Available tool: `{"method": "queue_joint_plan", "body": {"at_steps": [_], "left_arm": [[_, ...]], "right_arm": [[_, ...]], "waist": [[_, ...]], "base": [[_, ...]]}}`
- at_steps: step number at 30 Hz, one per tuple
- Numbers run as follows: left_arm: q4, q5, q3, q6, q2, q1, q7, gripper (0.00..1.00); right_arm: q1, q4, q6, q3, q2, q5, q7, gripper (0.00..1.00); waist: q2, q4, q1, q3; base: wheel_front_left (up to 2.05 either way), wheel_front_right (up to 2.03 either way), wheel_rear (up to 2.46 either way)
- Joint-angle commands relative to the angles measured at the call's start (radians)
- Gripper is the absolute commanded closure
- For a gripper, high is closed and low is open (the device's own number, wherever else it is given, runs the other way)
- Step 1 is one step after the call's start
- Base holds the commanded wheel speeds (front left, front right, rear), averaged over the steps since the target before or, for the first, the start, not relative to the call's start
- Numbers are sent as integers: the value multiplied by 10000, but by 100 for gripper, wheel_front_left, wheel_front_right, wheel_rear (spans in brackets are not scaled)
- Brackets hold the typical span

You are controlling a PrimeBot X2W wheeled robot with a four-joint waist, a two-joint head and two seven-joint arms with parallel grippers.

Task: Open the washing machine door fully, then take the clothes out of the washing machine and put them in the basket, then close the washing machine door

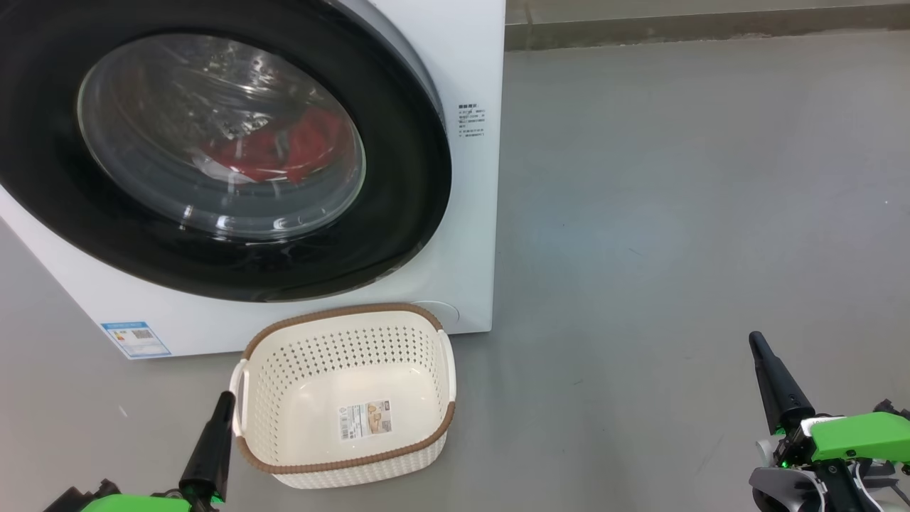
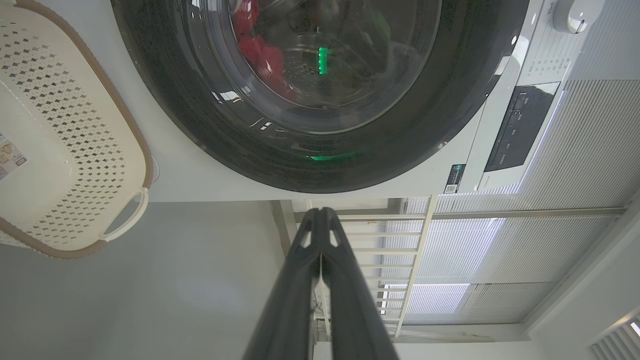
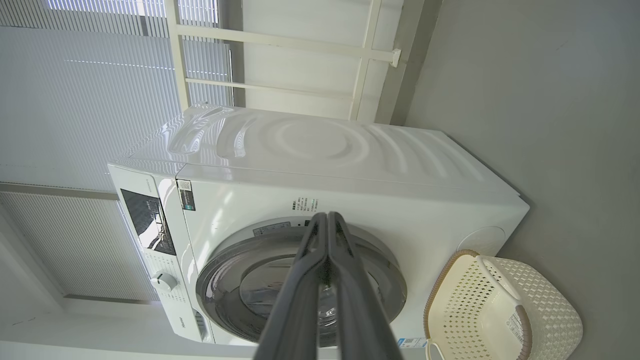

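The white washing machine (image 1: 469, 235) stands on the floor with its round black-rimmed door (image 1: 398, 213) closed against the front. Through the glass window I see the red clothes (image 1: 284, 153) lying in the drum. The cream basket (image 1: 426, 434) with a brown rim sits empty on the floor just in front of the machine. My left gripper (image 1: 226, 398) is shut, low at the left beside the basket's left handle. My right gripper (image 1: 755, 340) is shut, out to the right over bare floor. In the wrist views the left gripper (image 2: 320, 212) and the right gripper (image 3: 326, 216) show fingers pressed together, empty.
Grey floor (image 1: 675, 213) stretches to the right of the machine up to a wall base (image 1: 711, 28). The control panel (image 2: 520, 127) and dial (image 2: 575, 12) are on the machine's upper front. Window blinds (image 3: 75, 100) stand behind the machine.
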Motion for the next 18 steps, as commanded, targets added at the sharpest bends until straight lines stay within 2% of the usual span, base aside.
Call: {"method": "queue_joint_plan", "body": {"at_steps": [1, 18], "left_arm": [[-208, 139, 357, -71, 102, -414, 30, 100], [-208, 152, 373, -71, 91, -416, 42, 100]], "right_arm": [[-428, -281, 77, 156, -66, -93, 74, 100], [-430, -280, 77, 135, -51, -110, 91, 100]], "waist": [[0, 0, -1, 0], [0, 0, -1, 0]], "base": [[0, 0, 0], [0, 0, 0]]}}
